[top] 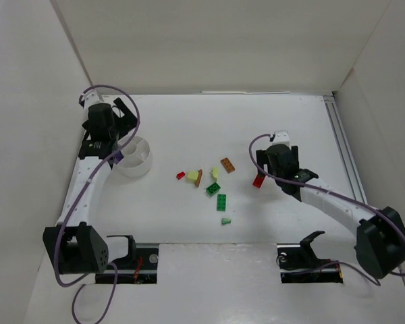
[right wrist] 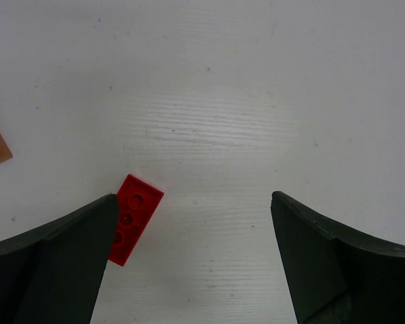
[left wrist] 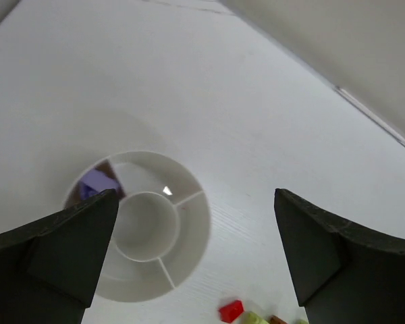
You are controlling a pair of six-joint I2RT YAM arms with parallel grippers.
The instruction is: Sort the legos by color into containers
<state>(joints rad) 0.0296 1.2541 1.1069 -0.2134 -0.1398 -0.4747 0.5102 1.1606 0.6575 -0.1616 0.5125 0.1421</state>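
Left jaws wide, empty, over the divided white container (left wrist: 189, 223), purple brick (left wrist: 98, 183) in a compartment, plain only from that wrist, loose legos (top: 212, 189) between both jaws, right jaws wide, red brick (right wrist: 135, 219) just inside one finger

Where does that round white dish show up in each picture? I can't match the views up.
Top external: the round white dish sits left of centre, beside the left arm.
Left wrist: the dish lies low and left, seen from above, split into compartments.
Right wrist: not in it.
Shared landmark: the small red brick right of the dish in the top view is at the bottom edge of the left wrist view.
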